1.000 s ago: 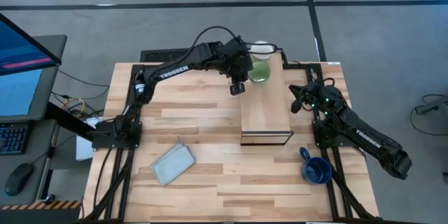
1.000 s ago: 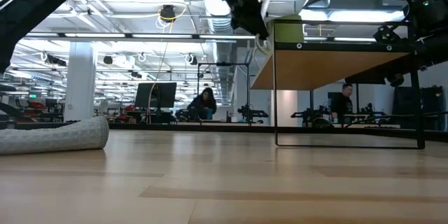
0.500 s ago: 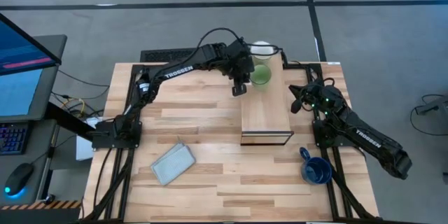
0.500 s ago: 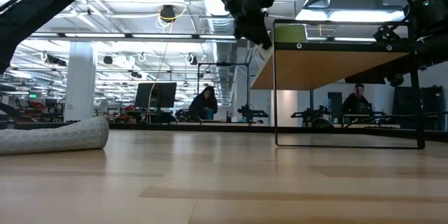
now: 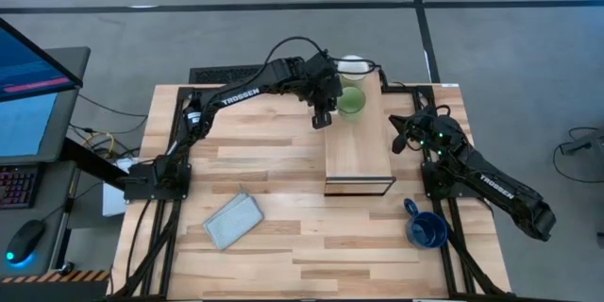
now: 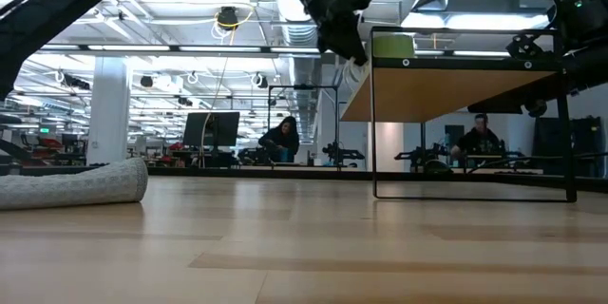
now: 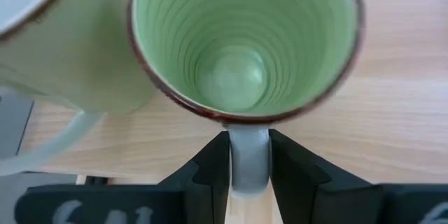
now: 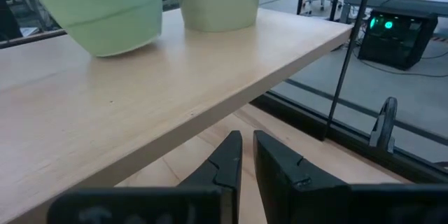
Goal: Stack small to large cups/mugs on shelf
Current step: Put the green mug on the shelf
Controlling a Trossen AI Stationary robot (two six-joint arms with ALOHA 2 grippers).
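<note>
- The light green ceramic mug (image 7: 241,42) sits on the long light-wood shelf (image 5: 359,156), at its far end, right beside the small white ceramic mug (image 5: 353,62).
- The left gripper (image 7: 248,164) has its fingers clamped on the green mug's handle, which points straight back at the fingers.
- The big dark blue ceramic mug (image 5: 427,230) waits on the desk near the right arm, so that arm is closer.
- The right gripper (image 8: 246,155) hangs by the shelf's side, fingers almost together, holding nothing.

Upright white mug (image 5: 353,63) and tilted green mug (image 5: 351,100) side by side on shelf (image 5: 359,151); blue mug (image 5: 427,230) on table.
</note>
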